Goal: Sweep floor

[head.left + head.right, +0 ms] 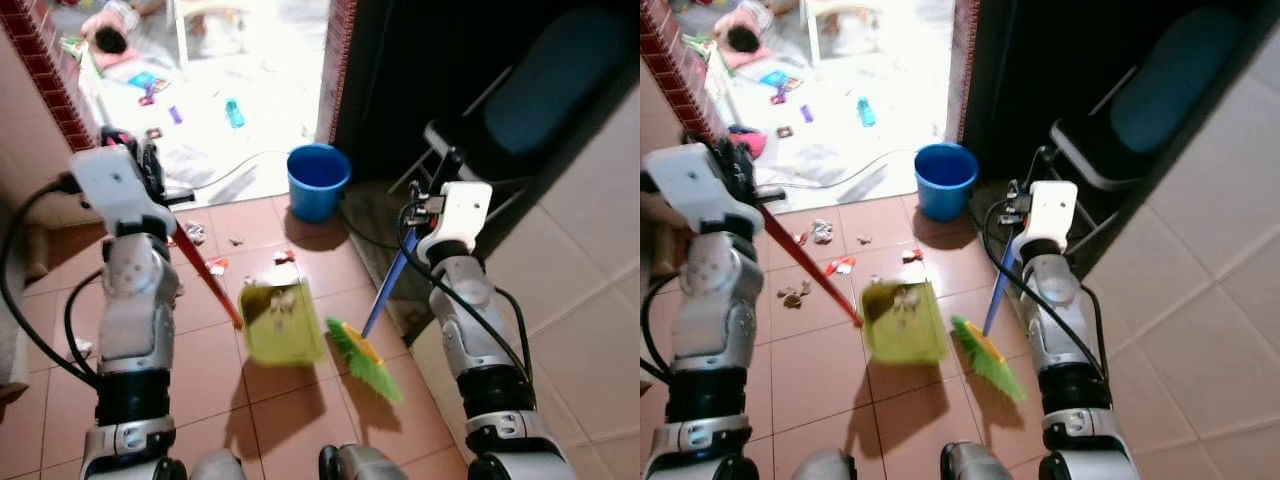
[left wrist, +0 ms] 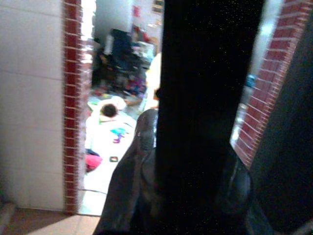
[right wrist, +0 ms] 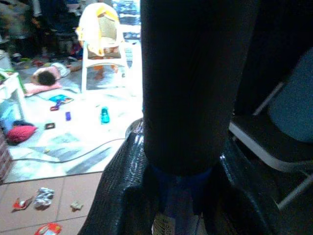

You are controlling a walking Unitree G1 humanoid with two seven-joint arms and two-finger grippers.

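Dustpan hangs by its red handle clamped in left gripper; right gripper clamps broom just beside it; scraps beyond.

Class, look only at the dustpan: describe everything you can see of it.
The dustpan is a yellow-green, plastic-looking pan on a long red handle. The handle slants up to the left gripper, which is shut on it. The pan hangs above the reddish tiled floor, mouth toward the broom, with some scraps already inside. The broom head lies just beside it; whether they touch is unclear.
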